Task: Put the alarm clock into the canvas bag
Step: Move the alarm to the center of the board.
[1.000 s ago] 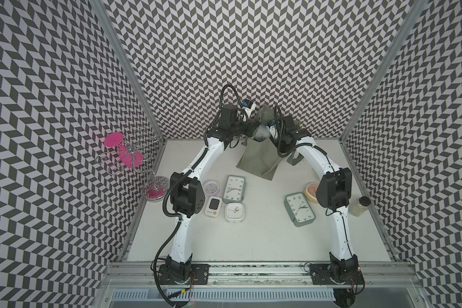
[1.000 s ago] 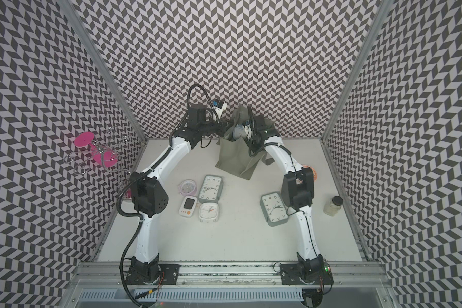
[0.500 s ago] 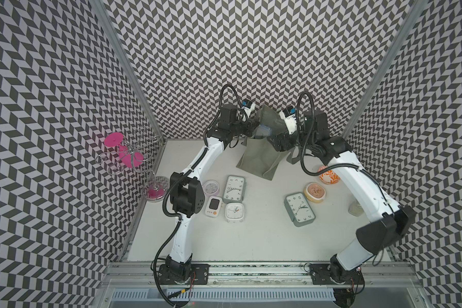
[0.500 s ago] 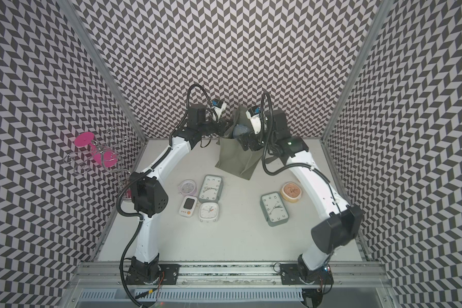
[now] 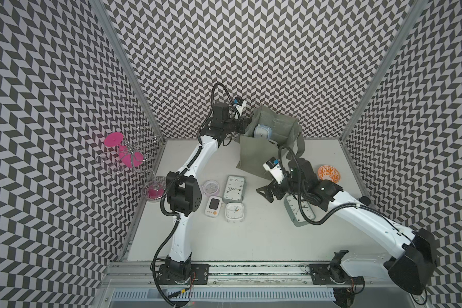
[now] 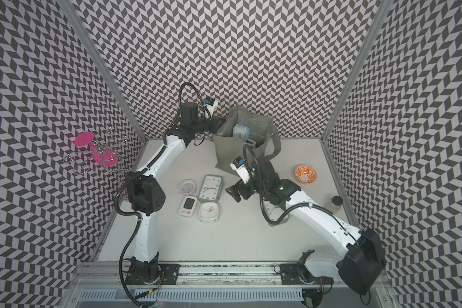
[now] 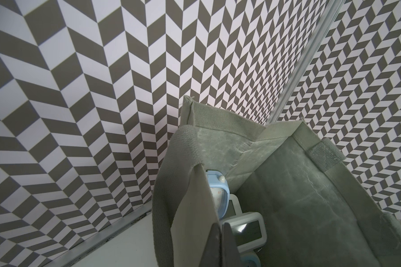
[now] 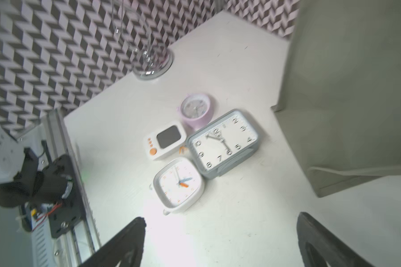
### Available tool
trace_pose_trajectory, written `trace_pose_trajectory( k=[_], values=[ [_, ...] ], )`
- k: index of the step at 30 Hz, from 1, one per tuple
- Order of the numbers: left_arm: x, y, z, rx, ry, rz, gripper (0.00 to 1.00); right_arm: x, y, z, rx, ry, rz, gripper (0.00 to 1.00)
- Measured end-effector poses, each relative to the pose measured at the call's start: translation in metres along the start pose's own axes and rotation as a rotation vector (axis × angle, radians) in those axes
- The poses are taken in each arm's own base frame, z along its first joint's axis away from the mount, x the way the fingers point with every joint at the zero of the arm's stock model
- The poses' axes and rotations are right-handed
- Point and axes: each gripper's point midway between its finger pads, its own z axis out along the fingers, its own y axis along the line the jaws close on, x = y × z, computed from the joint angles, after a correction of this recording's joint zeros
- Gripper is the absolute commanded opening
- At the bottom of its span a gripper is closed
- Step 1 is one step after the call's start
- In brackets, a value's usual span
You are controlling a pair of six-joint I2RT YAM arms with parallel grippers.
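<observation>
Drawn back from the bag's mouth since half a second before, the right jaws hung low over the middle of the desk, spread wide and empty. They were just beside a grey-green clock that lay face up, with 8, 7, 6, 5 and 4 legible along its edge.

To their left four timepieces lay close together:
- a white square clock
- a white digital timer
- a grey rectangular clock, its bold numerals 2 to 10 readable in the right wrist view
- a lilac round clock

Farther back the canvas bag stood upright, long axis vertical and mouth facing up. The left jaws were pinched together on its rim.

Inside sat the blue alarm clock, on edge against the wall with its face turned up toward the mouth. Red numerals on it looked like 8 and 6, though half hidden. A white digital clock lay just beside it.
</observation>
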Motion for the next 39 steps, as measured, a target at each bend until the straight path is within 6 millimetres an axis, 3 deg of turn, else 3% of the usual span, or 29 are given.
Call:
trace_pose_trajectory(
  k=[6, 12, 18, 25, 31, 39],
  values=[
    [0.0, 0.0, 0.0, 0.0, 0.0, 0.0, 0.0, 0.04, 0.026, 0.055, -0.058, 0.126, 0.011, 0.99],
    [0.0, 0.001, 0.0, -0.001, 0.0, 0.0, 0.0, 0.07, 0.053, 0.101, -0.029, 0.242, 0.153, 0.99],
    [0.0, -0.001, 0.0, 0.011, 0.0, -0.002, 0.0, 0.061, 0.075, 0.126, 0.091, 0.228, 0.297, 0.99],
    [0.001, 0.0, 0.0, 0.024, -0.002, -0.008, 0.0, 0.054, 0.063, 0.146, 0.225, 0.171, 0.406, 0.99],
    [0.0, 0.0, -0.001, 0.027, -0.002, -0.009, 0.0, 0.062, 0.06, 0.169, 0.298, 0.185, 0.385, 0.99],
    [0.001, 0.0, 0.0, 0.031, -0.002, -0.008, 0.0, 0.079, 0.059, 0.182, 0.374, 0.222, 0.339, 0.99]
  ],
)
